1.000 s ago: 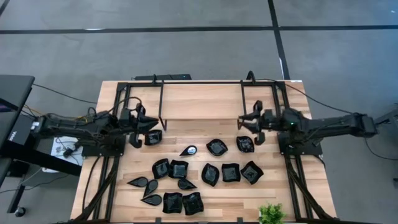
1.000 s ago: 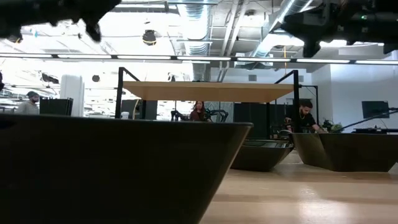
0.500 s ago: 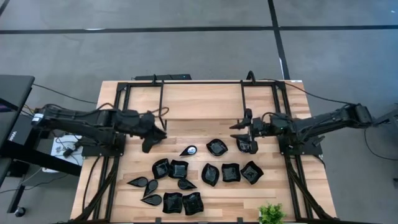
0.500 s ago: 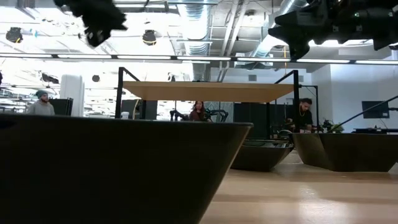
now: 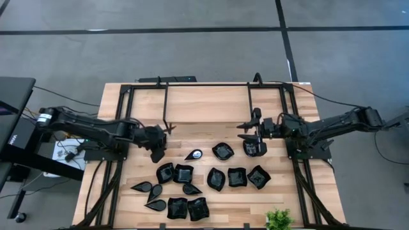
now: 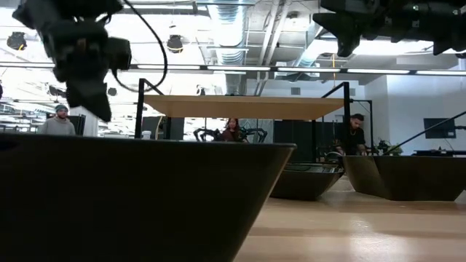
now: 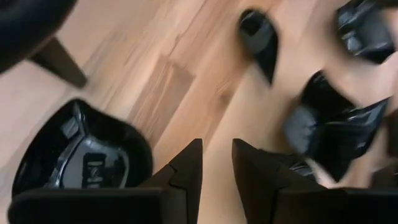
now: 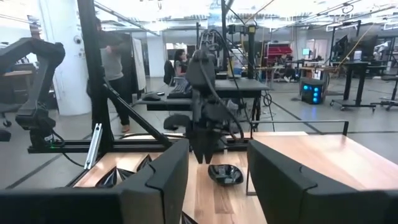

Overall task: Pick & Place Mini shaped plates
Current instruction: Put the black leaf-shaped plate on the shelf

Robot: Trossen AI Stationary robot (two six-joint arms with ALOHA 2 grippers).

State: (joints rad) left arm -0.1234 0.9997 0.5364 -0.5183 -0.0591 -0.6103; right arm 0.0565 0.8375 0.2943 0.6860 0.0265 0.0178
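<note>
Hovering over the wooden table, my left gripper points down just beside one mini shaped plate, fingers a narrow gap apart and holding nothing. My right gripper hangs above the rightmost plate of the far row, its fingers partly open and empty. More black plates lie scattered across the table's near half, with a small green plant at the near right edge.

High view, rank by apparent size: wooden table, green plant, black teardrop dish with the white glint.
1. Light wooden table.
2. Small green plant, though the picture's edge crops it.
3. Glossy black teardrop dish with the white glint.
</note>
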